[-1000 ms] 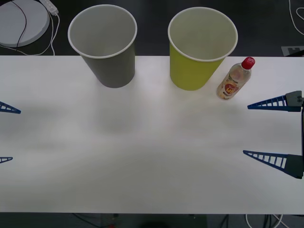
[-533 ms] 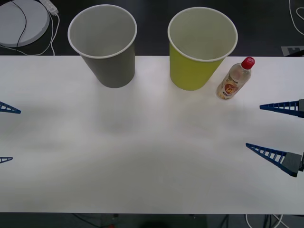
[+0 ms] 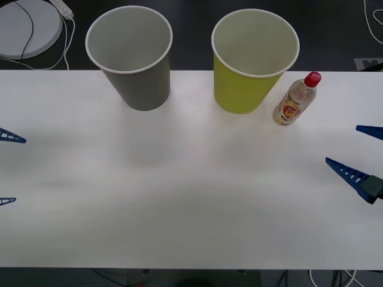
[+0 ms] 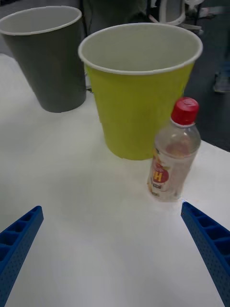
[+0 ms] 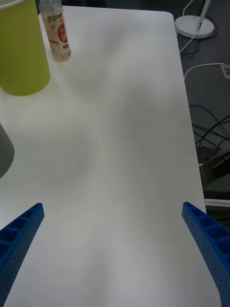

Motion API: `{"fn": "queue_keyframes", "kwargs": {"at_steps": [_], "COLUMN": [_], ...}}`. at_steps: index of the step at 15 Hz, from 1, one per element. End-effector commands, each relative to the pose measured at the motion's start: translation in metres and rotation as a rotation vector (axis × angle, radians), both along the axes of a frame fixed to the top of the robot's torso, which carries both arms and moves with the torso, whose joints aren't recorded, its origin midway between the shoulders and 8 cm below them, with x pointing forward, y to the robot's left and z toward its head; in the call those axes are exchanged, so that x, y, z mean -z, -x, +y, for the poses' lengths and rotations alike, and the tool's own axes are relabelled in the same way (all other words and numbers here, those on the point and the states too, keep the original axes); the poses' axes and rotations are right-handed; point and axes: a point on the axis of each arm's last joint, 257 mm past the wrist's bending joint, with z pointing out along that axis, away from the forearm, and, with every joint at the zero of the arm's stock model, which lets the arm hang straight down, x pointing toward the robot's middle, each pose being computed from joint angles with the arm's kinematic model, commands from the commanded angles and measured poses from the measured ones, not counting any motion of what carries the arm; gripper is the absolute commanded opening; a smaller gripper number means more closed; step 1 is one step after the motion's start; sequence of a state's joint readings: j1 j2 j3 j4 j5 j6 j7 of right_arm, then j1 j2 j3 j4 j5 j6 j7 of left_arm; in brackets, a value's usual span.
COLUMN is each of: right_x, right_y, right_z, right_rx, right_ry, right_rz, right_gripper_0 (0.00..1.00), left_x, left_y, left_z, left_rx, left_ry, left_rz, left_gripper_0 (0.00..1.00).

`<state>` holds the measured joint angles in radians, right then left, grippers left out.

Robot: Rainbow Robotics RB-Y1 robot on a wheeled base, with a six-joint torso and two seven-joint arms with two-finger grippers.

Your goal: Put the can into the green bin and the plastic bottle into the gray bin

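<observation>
The plastic bottle, clear with a red cap, stands upright on the white table just right of the green bin. Left of that is the gray bin, and both bins look empty. The can is out of view. My right gripper is open at the table's right edge, nearer than the bottle and apart from it. Its wrist view has the plastic bottle ahead of the right gripper, beside the green bin. At the left edge my left gripper is open and holds nothing.
The white table has wide bare room in front of the bins. A round white base with cables lies on the dark floor behind the back left corner. More cables lie on the floor past the table's edge.
My right gripper has drawn back to the right, toward the table's edge, and turned somewhat. The bottle, both bins and the left gripper have not moved.
</observation>
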<state>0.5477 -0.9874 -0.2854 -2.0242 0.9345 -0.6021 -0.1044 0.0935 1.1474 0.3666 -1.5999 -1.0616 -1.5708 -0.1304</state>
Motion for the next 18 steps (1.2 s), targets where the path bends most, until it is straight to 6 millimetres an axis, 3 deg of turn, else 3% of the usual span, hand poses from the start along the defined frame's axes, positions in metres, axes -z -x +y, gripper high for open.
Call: {"fn": "queue_keyframes", "kwargs": {"at_steps": [1,8,18], "right_x": [0.008,0.009,0.022], "right_y": [-0.005,-0.022,-0.032], "right_z": [-0.024,-0.07,-0.058], "right_rx": [0.079,0.301,0.305], "right_ry": [-0.072,-0.153,-0.159], "right_rz": [0.019,-0.04,-0.052], "right_gripper_0": [1.0,1.0,1.0], "left_x": [0.0,0.0,0.0], "left_y": [0.0,0.0,0.0], "left_z": [0.0,0.0,0.0], "left_rx": [0.0,0.0,0.0], "left_ry": [0.0,0.0,0.0], "left_rz": [0.0,0.0,0.0], "left_gripper_0": [1.0,1.0,1.0]}}
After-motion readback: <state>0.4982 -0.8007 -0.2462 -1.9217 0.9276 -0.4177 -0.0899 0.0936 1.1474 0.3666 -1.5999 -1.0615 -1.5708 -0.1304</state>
